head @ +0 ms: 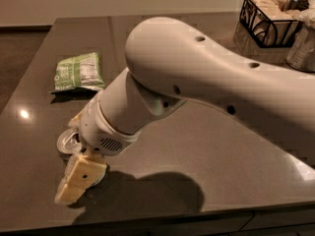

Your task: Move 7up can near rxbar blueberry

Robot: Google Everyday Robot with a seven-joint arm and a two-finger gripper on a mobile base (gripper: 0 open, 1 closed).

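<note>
The 7up can (pixel 67 141) stands near the table's front left edge; only its silver top and a sliver of its side show past the arm. My gripper (pixel 70 157) reaches down around the can, open, with one cream finger (pixel 81 175) in front of it and the other finger (pixel 77 119) behind it. I cannot see whether the fingers touch the can. The rxbar blueberry is out of view; the large white arm (pixel 197 87) covers the middle of the table.
A flat green-and-white snack bag (pixel 78 73) lies at the back left of the dark table (pixel 206 151). A black wire basket (pixel 268 18) and a shiny metal container (pixel 302 48) stand at the back right. The table's front edge runs just below the gripper.
</note>
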